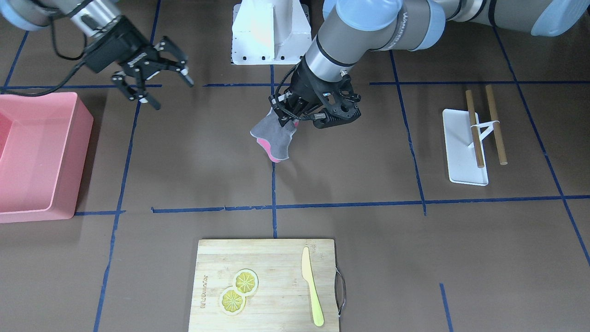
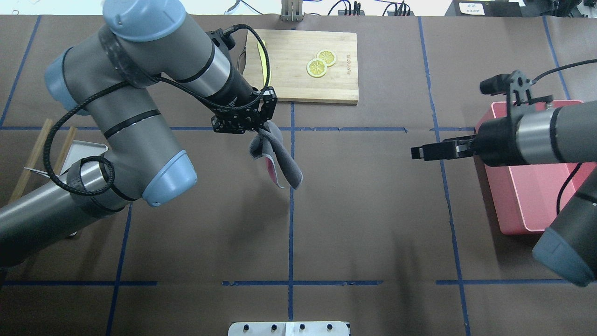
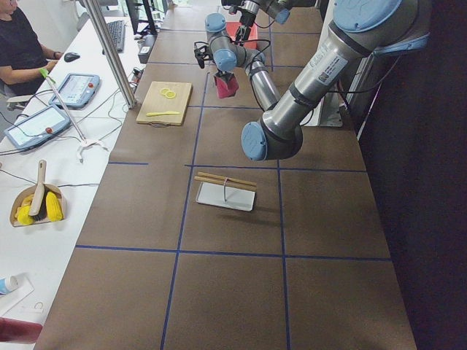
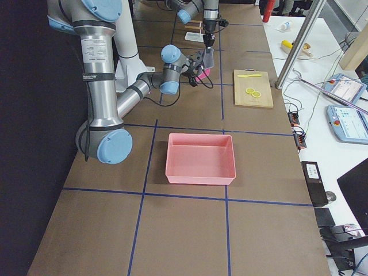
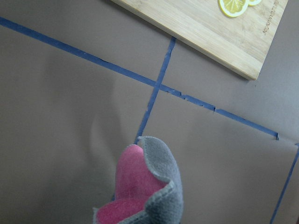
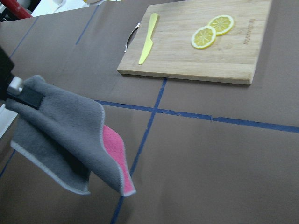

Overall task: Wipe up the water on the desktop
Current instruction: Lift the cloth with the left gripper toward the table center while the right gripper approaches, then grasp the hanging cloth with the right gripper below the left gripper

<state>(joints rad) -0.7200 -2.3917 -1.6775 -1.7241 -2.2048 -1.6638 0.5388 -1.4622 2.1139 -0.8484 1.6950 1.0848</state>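
The desktop (image 1: 359, 161) is dark brown with blue tape lines; I can make out no water on it. My left gripper (image 1: 286, 115) is shut on a grey cloth with a pink underside (image 1: 273, 136), which hangs from the jaws over the middle tape line. The cloth also shows in the overhead view (image 2: 280, 161), the left wrist view (image 5: 149, 186) and the right wrist view (image 6: 65, 140). My right gripper (image 1: 171, 94) is open and empty, raised between the cloth and a pink bin; the overhead view shows it too (image 2: 417, 152).
The pink bin (image 1: 37, 152) stands at the robot's right. A bamboo cutting board (image 1: 267, 281) with two lemon slices and a yellow knife lies across from the robot. A white tray (image 1: 463, 147) with two wooden sticks (image 1: 495, 124) lies on the left.
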